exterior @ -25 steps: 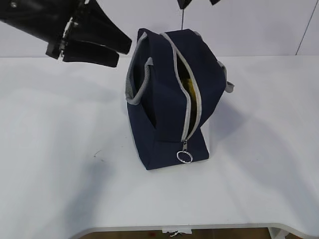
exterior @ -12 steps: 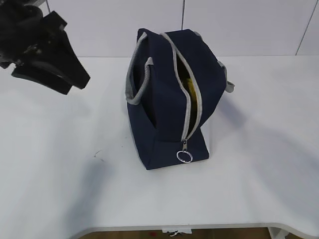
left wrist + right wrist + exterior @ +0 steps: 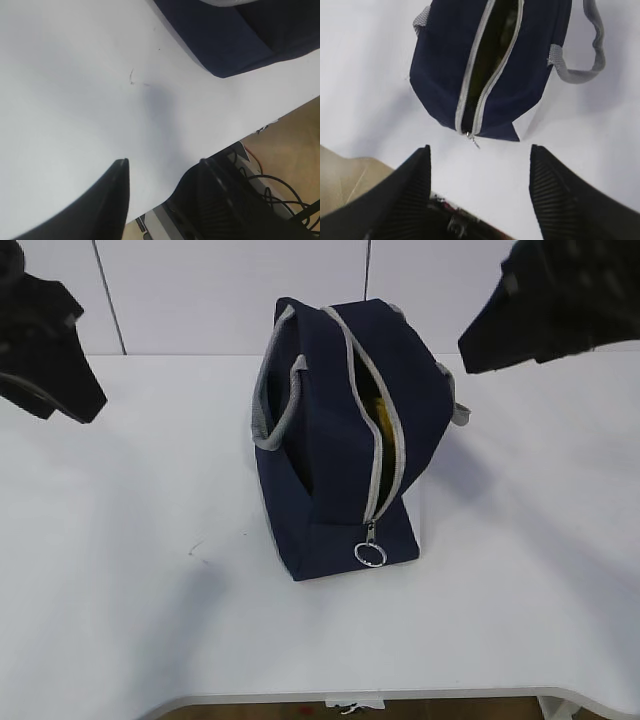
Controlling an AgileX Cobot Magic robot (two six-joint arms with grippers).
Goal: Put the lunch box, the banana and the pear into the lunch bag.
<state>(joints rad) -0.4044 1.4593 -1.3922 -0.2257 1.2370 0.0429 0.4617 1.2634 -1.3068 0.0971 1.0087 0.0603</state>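
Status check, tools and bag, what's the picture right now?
Left tool open, empty, over bare table. Right tool open, empty, over table beside bag. Bag upright, zipper open, something yellow inside. Nothing in the way.

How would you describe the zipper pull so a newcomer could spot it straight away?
Find the navy lunch bag standing mid-table. Follow its grey zipper down the end facing the exterior camera to the bottom, just above the table. The pull hangs there: a small silver ring, the only metal loop on the bag, unlike the grey webbing handles.
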